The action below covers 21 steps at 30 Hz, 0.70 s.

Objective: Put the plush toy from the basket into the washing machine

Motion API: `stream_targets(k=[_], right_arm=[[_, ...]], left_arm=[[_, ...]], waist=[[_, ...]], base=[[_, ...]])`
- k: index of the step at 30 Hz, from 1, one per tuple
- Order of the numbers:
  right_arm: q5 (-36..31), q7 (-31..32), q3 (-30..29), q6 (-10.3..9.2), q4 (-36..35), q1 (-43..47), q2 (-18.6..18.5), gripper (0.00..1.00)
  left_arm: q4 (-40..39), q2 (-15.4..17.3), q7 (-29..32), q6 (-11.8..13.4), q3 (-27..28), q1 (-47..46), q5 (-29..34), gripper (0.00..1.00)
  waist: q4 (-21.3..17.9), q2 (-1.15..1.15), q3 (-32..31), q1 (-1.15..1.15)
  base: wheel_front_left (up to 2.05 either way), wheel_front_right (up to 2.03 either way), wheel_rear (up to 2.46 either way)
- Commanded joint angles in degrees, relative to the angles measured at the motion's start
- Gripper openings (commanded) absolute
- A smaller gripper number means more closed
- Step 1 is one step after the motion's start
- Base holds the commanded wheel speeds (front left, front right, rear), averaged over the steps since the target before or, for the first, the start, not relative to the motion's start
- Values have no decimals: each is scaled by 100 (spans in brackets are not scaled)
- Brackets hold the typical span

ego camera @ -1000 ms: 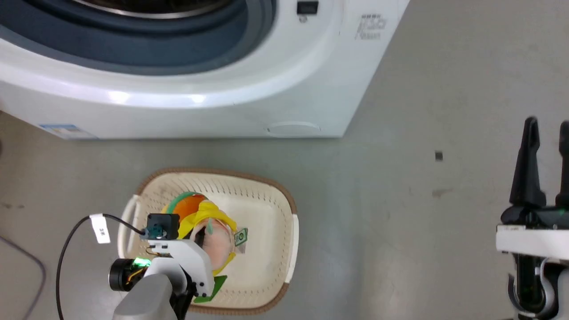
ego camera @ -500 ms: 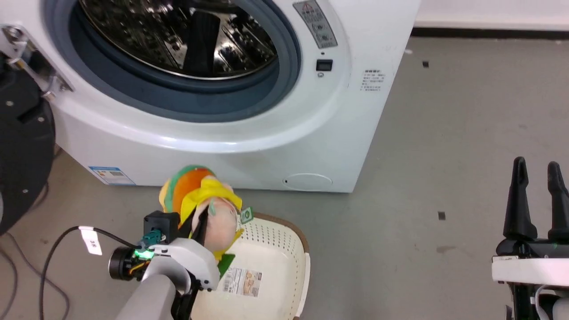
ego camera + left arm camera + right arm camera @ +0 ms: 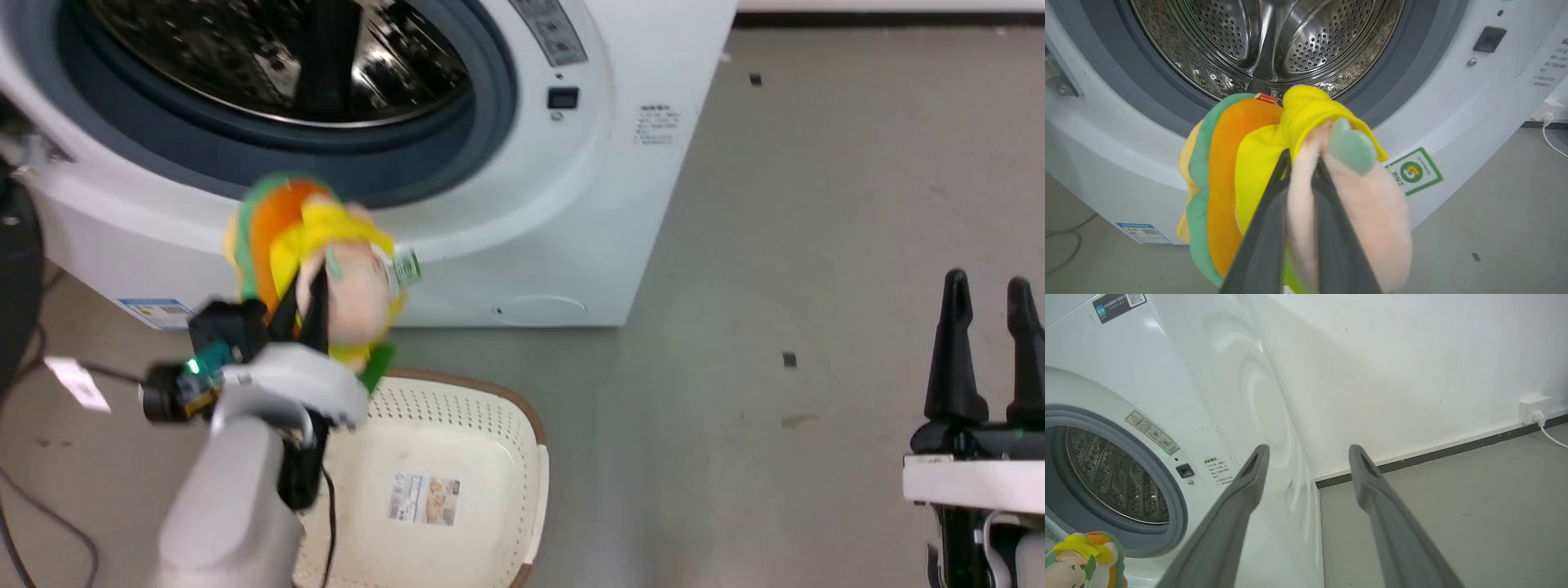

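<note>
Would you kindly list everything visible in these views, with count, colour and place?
plush toy: one, orange, green, yellow and peach-pink, held in front of the porthole's lower rim.
washing machine: one, white, grey seal, steel drum, upper left of the head view.
basket: one, cream, brown rim, on the floor below the toy.
paper label: one, on the basket's bottom.
floor: grey.
wall socket: one, white, low on the wall.
left gripper: shut on the toy.
right gripper: open, empty, lower right.

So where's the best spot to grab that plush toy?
Probably a peach-pink fold of the plush toy, where the left gripper pinches it: soft fabric squashes thin. Come from the side away from the washing machine, so the toy leads in.
</note>
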Motion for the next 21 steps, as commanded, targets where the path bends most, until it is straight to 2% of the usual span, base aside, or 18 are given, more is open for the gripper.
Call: stream_targets(k=[1, 11, 21], right_arm=[[36, -25, 6, 5, -45, -145, -3, 100], [200, -25, 65, 5, -138, -584, -3, 100], [403, -25, 66, 5, -299, -954, -3, 100]], left_arm=[[-50, 49, -32, 8, 93, -271, 60, 0], [4, 441, -32, 79, 600, -1555, 321, 0], [683, 981, -32, 129, 935, -3268, 473, 0]], waist=[[-207, 0, 289, 0], [-789, 0, 1199, 0], [-1104, 0, 2132, 0]], base=[[0, 0, 0], [0, 0, 0], [0, 0, 0]])
